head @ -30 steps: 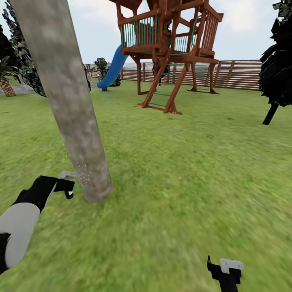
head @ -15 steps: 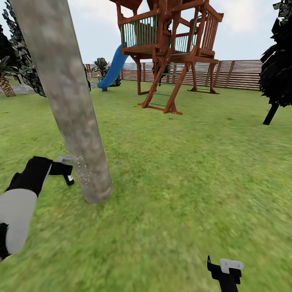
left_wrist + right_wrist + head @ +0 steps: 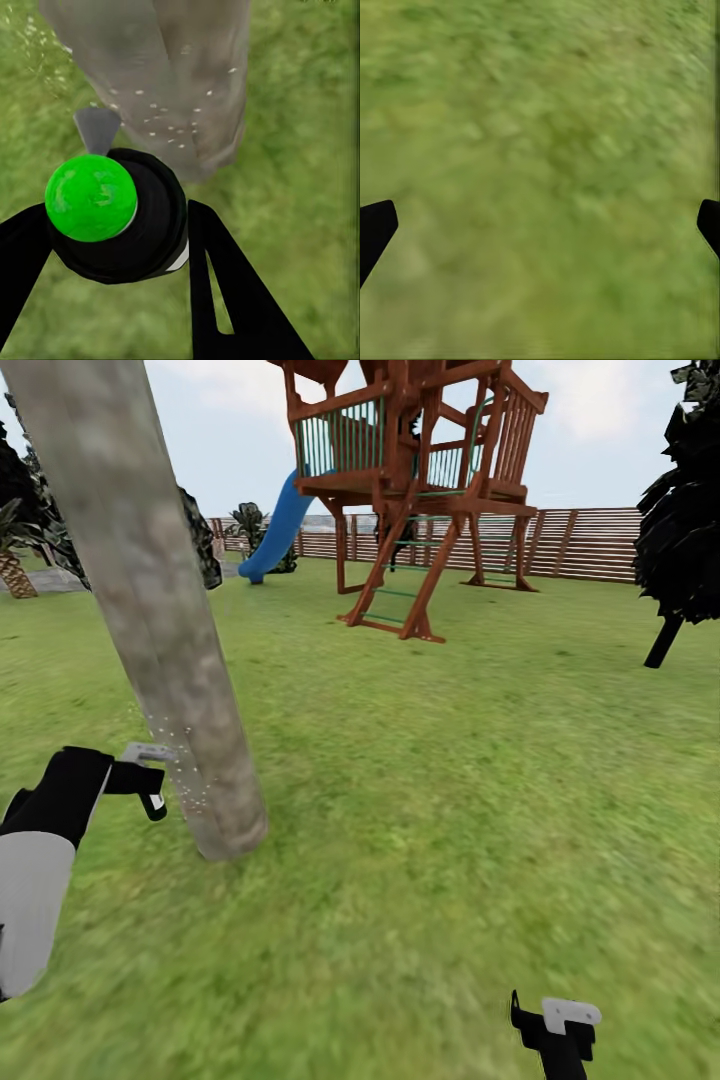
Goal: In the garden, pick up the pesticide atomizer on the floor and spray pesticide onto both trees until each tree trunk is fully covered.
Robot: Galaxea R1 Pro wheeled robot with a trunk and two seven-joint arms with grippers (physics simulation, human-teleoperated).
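The left hand [image 3: 112, 247] is closed around the pesticide atomizer [image 3: 120, 217]. In the left wrist view its two black fingers [image 3: 225, 285] press on both sides of the round black bottle, and the bottle's top looks bright green there. A small grey nozzle [image 3: 96, 127] sticks out from the bottle toward the tree trunk [image 3: 187, 82]. The trunk is just in front of this hand, close but not touching. Tiny whitish specks of pesticide [image 3: 169, 127] float between the nozzle and the trunk.

In the head view the left hand [image 3: 140, 775] is right beside the low part of the tree trunk [image 3: 150, 610], but the bottle is too small to make out. Specks of pesticide [image 3: 185, 770] dot the bark next to the hand.

The right hand [image 3: 540, 225] is wide open and holds nothing. Only lawn [image 3: 540, 150] lies in front of it. In the head view the right hand [image 3: 560, 1025] hangs low, well apart from the trunk. Far beyond both hands stand a wooden playhouse [image 3: 420, 480], a blue slide [image 3: 275, 530] and a fence [image 3: 590, 545].
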